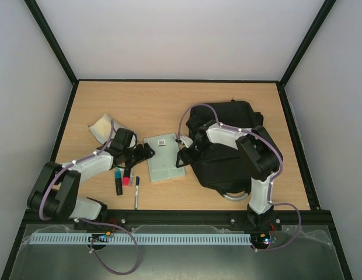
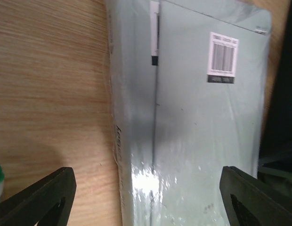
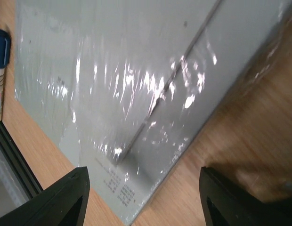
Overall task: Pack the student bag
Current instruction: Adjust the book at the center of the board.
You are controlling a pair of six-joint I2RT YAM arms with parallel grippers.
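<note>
On the right half of the tabletop [image 1: 169, 105] lies the black backpack [image 1: 228, 125], flat, with its grey handle [image 1: 233, 196] at the near end. The right arm reaches across the backpack towards the left.

Just left of the backpack, about mid-tabletop, a pale grey-green book [image 1: 163, 158] wrapped in glossy film lies flat on the wood. A white barcode label [image 2: 223, 59] sits near its far right corner, and a line of print runs along its left edge, too blurred to read. Whether the book touches the backpack cannot be told; the two are at least just beside each other.

The left end effector [image 1: 149, 150] hovers at the book's left side. In the left wrist view its two fingers stand wide apart, with the book and bare wood showing between them, and it grips nothing. The right end effector [image 1: 181, 156] is at the book's right side, next to the backpack. In the right wrist view its fingers are also spread apart above a corner of the book, with nothing clamped between them.

Nearer and to the left of the book, close to the left arm, lie a dark marker [image 1: 118, 182] with a teal cap, a smaller pink marker [image 1: 127, 181] and a slim pen [image 1: 136, 192], all near one another. Farther left, towards the far side, rests a pale crumpled item [image 1: 102, 127] that cannot be identified.
</note>
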